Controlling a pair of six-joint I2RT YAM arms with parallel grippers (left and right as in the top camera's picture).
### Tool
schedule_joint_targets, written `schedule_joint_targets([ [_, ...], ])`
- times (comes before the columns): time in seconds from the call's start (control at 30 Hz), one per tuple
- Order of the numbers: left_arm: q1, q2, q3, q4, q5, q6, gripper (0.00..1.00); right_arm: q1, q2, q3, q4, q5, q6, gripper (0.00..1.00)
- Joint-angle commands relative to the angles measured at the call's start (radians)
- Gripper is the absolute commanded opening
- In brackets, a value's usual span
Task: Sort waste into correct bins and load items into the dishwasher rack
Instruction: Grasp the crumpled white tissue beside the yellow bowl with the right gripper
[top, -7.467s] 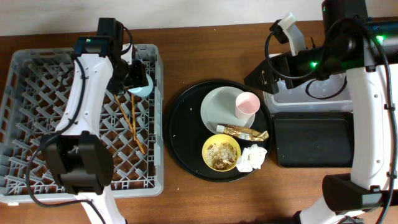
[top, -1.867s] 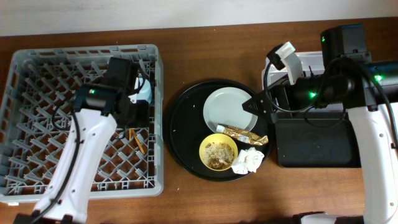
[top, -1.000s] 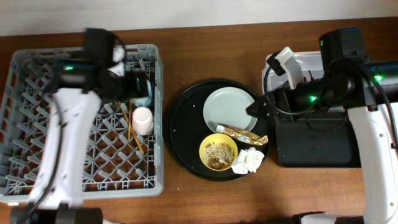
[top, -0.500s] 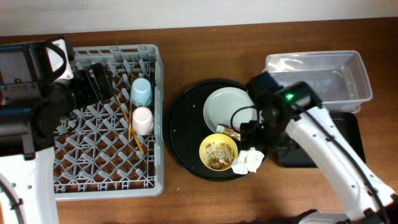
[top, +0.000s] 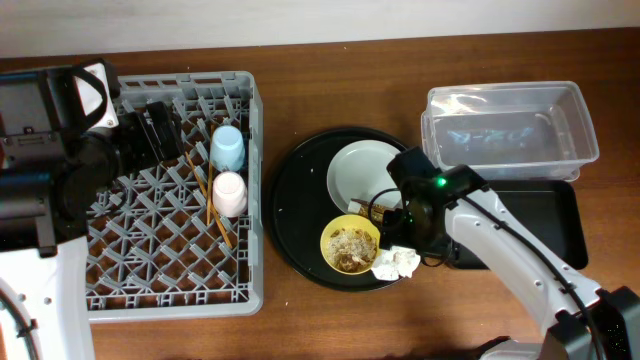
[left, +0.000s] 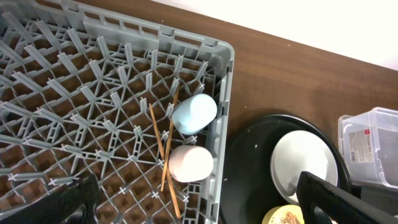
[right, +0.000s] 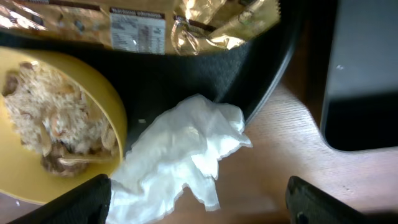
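The grey dishwasher rack (top: 60, 250) holds the light-blue cup (top: 227, 148), the pink cup (top: 229, 193) and two chopsticks (top: 213, 205). My left gripper (top: 155, 130) is open and empty over the rack's far left; its view shows both cups (left: 194, 113) (left: 191, 163). The plate (top: 362, 170), the yellow bowl (top: 348, 246) of food scraps (right: 43, 121) and the foil wrapper (right: 143, 22) sit on the round black tray (top: 295, 210). The white napkin (right: 180, 155) lies at the tray's rim, partly on the table. My right gripper (top: 405, 238) is open just above it.
The clear tub (top: 510, 135) stands at the back right, with the shallow black rectangular tray (top: 530, 225) in front of it, close to the napkin (top: 397, 263). My right arm hides most of the wrapper in the overhead view. Bare wooden table surrounds everything.
The pink cup went from the plate into the rack beside the blue cup. My left arm drew back left. My right arm swung from the tub down over the napkin.
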Motion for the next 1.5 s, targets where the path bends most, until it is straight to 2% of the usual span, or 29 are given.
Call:
schedule_joint_targets([
  [0.0, 0.002, 0.002, 0.010, -0.002, 0.011, 0.002, 0.99, -0.003, -0.006, -0.079, 0.115, -0.089, 0.019, 0.90],
  [0.1, 0.002, 0.002, 0.010, -0.002, 0.011, 0.002, 0.99, -0.003, -0.006, -0.144, 0.210, -0.133, 0.023, 0.90],
  [0.37, 0.002, 0.002, 0.010, -0.002, 0.011, 0.002, 0.99, -0.003, -0.006, -0.179, 0.228, -0.064, 0.023, 0.86],
  [0.5, 0.002, 0.002, 0.010, -0.002, 0.011, 0.002, 0.99, -0.003, -0.006, -0.182, 0.230, -0.039, 0.023, 0.72],
  [0.53, 0.002, 0.002, 0.010, -0.002, 0.011, 0.002, 0.99, -0.003, -0.006, -0.182, 0.230, -0.039, 0.023, 0.67],
  [0.57, 0.002, 0.002, 0.010, -0.002, 0.011, 0.002, 0.99, -0.003, -0.006, -0.182, 0.230, -0.039, 0.023, 0.56],
  [0.6, 0.002, 0.002, 0.010, -0.002, 0.011, 0.002, 0.99, -0.003, -0.006, -0.182, 0.231, -0.041, 0.023, 0.53],
  [0.73, 0.002, 0.002, 0.010, -0.002, 0.011, 0.002, 0.99, -0.003, -0.007, -0.165, 0.244, -0.101, 0.010, 0.53],
  [0.77, 0.002, 0.002, 0.010, -0.002, 0.011, 0.002, 0.99, -0.003, -0.007, -0.150, 0.230, -0.100, 0.010, 0.58],
  [0.83, 0.002, 0.002, 0.010, -0.002, 0.011, 0.002, 0.99, -0.003, -0.007, -0.122, 0.190, -0.100, 0.006, 0.79],
  [0.87, 0.002, 0.002, 0.010, -0.002, 0.010, 0.002, 0.99, -0.003, -0.007, -0.107, 0.182, -0.100, -0.014, 0.81],
  [1.07, 0.002, 0.002, 0.010, -0.002, 0.011, 0.002, 0.99, -0.005, -0.034, -0.063, 0.138, -0.065, -0.027, 0.80],
  [1.23, 0.002, 0.002, 0.010, -0.002, 0.011, 0.002, 0.99, -0.011, -0.034, -0.063, 0.097, 0.003, -0.026, 0.75],
  [1.47, 0.002, 0.002, 0.010, -0.002, 0.011, 0.002, 0.99, -0.106, -0.034, -0.092, 0.115, -0.072, -0.027, 0.71],
])
